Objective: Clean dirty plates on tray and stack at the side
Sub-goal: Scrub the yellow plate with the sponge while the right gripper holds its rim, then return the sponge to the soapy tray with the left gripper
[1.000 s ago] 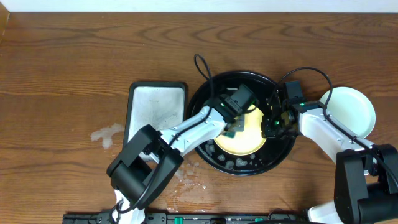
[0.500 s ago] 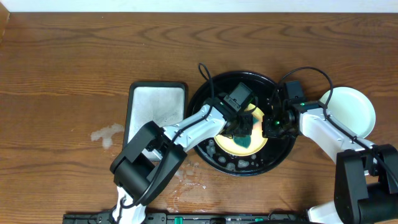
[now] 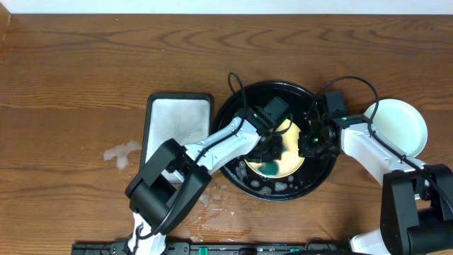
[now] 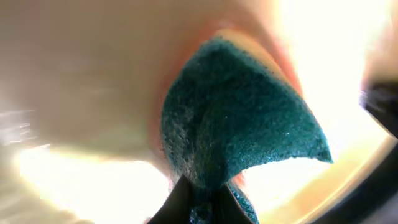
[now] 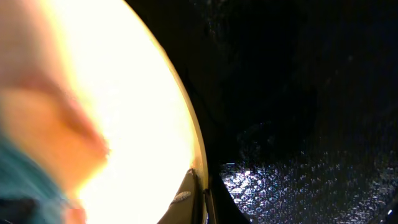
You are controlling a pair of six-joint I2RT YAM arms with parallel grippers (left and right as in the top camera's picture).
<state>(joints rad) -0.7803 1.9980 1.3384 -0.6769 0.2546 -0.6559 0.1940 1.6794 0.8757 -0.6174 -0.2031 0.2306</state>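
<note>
The yellow plate [image 3: 291,157] lies in the black tray [image 3: 283,95], right of the counter's [image 3: 71,85] middle. The left arm slants in from the near edge, and the left tool [image 4: 202,202] is pinched tight on a green sponge [image 4: 236,124] pressed against the plate's face. The right arm bends in from the near right corner, and the right tool [image 5: 202,199] is closed on the plate's rim. A pale plate [image 3: 400,127] sits just beside the black tray, toward the right edge. A grey tray [image 3: 177,127] lies on the other side.
</note>
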